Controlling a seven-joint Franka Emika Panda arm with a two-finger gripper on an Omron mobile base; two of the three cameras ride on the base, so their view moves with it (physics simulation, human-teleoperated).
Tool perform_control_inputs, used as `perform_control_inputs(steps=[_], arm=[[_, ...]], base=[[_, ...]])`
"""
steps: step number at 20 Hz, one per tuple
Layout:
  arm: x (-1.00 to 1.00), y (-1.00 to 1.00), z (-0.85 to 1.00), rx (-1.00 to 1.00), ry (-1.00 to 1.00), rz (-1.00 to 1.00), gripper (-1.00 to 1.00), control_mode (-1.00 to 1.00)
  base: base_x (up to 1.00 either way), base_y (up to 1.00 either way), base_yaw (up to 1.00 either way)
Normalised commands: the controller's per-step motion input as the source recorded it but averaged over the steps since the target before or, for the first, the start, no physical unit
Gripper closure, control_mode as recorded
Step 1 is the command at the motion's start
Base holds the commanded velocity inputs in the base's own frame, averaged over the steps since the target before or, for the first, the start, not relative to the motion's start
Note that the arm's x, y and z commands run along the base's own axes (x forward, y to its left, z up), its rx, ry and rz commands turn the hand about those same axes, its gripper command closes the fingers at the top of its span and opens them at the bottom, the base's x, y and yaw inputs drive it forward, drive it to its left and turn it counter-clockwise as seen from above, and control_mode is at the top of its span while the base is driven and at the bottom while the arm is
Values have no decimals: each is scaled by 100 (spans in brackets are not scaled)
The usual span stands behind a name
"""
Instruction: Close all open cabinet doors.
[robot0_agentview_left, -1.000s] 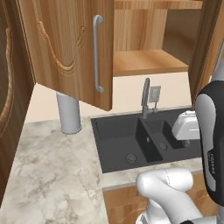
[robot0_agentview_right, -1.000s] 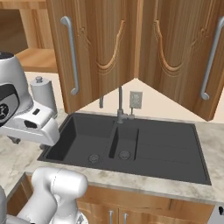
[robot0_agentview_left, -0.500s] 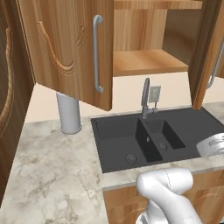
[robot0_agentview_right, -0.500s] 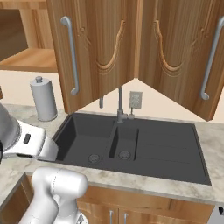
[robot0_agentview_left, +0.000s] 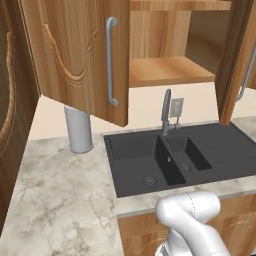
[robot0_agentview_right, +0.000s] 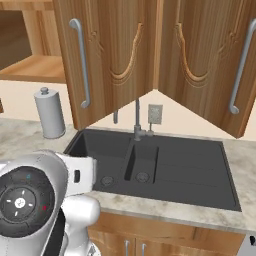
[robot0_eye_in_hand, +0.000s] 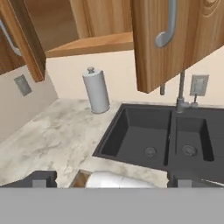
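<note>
Closing the doors starts with getting our hand up from down low, since the gripper (robot0_eye_in_hand: 109, 183) sits near the counter edge, well below the cabinets; only its two dark tips show at the bottom of the hand view, set wide apart with nothing between them, so we judge it open and empty. Two cabinet doors hang swung out over the sink (robot0_agentview_left: 165, 155): the left cabinet door (robot0_agentview_left: 80, 55) with its vertical bar handle (robot0_agentview_left: 111, 60), and the right cabinet door (robot0_agentview_right: 210, 55), which in the right base view meets the other at an angle above the faucet (robot0_agentview_right: 137, 120). We would do best to raise the hand beside the outer face of one door, near its free edge, then push flat and steadily toward the cabinet frame, keeping clear of the faucet below. Behind the doors, the cabinet shelf (robot0_agentview_left: 170, 70) shows bare wood, as far as we see. Both basins look dry and hold nothing. A paper towel roll (robot0_agentview_left: 78, 129) stands on the counter (robot0_agentview_left: 60, 195) left of the sink.
</note>
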Motion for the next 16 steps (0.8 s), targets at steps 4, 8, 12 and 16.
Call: perform_control_inputs(steps=[4, 8, 12, 16], arm=[[23, -33, 31, 15, -42, 19, -100, -100], [25, -14, 28, 13, -49, 15, -100, -100], [29, -3, 36, 10, -40, 10, -100, -100], [30, 0, 26, 7, -27, 4, -100, -100]], base=[[0, 0, 0], [0, 0, 0], [0, 0, 0], [0, 0, 0]])
